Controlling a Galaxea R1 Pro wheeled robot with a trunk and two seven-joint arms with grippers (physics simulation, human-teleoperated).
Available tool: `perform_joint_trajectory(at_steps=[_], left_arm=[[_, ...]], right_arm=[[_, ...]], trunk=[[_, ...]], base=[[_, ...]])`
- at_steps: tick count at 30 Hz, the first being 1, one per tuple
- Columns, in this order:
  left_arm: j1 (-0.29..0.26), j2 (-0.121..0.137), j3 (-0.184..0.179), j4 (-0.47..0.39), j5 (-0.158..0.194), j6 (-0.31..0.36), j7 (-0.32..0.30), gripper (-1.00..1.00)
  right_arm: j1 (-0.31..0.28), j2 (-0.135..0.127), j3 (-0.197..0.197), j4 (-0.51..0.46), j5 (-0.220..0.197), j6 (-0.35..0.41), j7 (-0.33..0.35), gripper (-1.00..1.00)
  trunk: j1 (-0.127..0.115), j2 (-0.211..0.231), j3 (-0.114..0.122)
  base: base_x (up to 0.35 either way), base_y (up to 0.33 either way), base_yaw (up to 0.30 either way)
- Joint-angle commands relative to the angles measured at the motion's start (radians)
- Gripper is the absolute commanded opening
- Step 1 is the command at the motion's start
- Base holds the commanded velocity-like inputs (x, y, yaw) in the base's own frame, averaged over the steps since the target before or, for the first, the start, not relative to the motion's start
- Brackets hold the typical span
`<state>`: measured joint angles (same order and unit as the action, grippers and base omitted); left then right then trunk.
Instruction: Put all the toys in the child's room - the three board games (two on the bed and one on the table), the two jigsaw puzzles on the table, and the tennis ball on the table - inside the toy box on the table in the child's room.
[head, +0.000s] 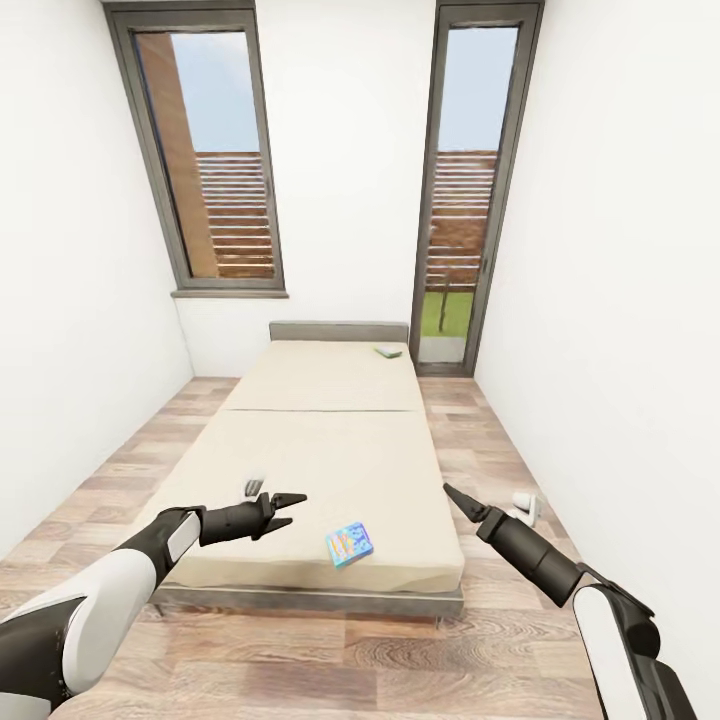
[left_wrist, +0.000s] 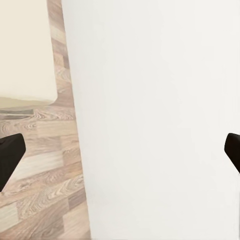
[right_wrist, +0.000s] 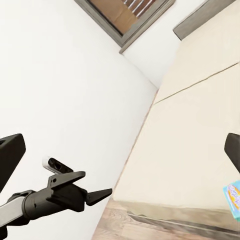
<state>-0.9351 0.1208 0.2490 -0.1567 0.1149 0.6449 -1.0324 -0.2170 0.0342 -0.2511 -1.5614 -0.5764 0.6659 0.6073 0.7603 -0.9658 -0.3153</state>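
Observation:
The bed (head: 330, 440) lies straight ahead, a cream mattress with one seam. A small blue board game (head: 349, 543) rests near its foot end, and the right wrist view catches it too (right_wrist: 234, 197). A second flat board game (head: 388, 351), pale green, lies at the far end by the headboard. My left gripper (head: 291, 509) is open over the mattress, left of the blue box and holding nothing. My right gripper (head: 452, 495) is open at the bed's right edge, also holding nothing. The table, toy box, jigsaw puzzles and tennis ball are out of view.
White walls close in on both sides, with strips of wood floor (head: 500, 450) between them and the bed. A window (head: 205, 160) and a glass door (head: 465, 190) stand in the far wall. The left wrist view faces a wall and floor beside the mattress corner (left_wrist: 25, 55).

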Motion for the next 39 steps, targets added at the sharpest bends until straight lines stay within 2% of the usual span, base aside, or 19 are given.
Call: perform_joint_trajectory(at_steps=[1,6,18,27,31,34,39], left_arm=[[-0.001,0.001,-0.004,0.000,0.011,0.020,0.000,1.00],[-0.001,0.002,-0.002,-0.004,0.011,0.045,0.000,1.00],[-0.001,0.001,-0.004,-0.006,0.010,0.052,0.000,1.00],[-0.001,-0.011,-0.007,-0.001,0.008,0.058,0.015,1.00],[-0.001,-0.045,-0.008,0.003,0.007,0.057,0.020,1.00],[-0.001,-0.062,-0.009,0.004,0.006,0.056,0.035,1.00],[-0.001,-0.069,-0.008,0.005,0.008,0.054,0.092,1.00]], right_arm=[[-0.001,0.001,-0.003,0.000,-0.005,0.007,0.002,1.00],[-0.002,0.000,-0.006,0.000,-0.008,0.009,0.001,1.00],[-0.001,-0.011,-0.011,0.000,-0.011,0.013,0.006,1.00],[-0.001,-0.013,-0.034,0.000,-0.012,0.021,0.008,1.00],[-0.001,-0.014,-0.047,0.000,-0.012,0.026,0.010,1.00],[-0.001,-0.014,-0.055,0.000,-0.012,0.027,0.011,1.00],[-0.001,-0.012,-0.059,0.000,-0.011,0.027,0.011,1.00]], trunk=[[0.004,-0.008,-0.004],[0.023,-0.043,-0.020],[0.069,-0.127,-0.058],[0.104,-0.190,-0.086],[0.119,-0.218,-0.098],[0.131,-0.239,-0.108],[0.150,-0.274,-0.124]], base=[[0.000,0.000,0.000],[0.000,0.000,0.000],[0.000,0.000,0.000],[0.000,0.000,0.000],[0.000,0.000,0.000],[0.000,0.000,0.000],[0.000,0.000,0.000]])
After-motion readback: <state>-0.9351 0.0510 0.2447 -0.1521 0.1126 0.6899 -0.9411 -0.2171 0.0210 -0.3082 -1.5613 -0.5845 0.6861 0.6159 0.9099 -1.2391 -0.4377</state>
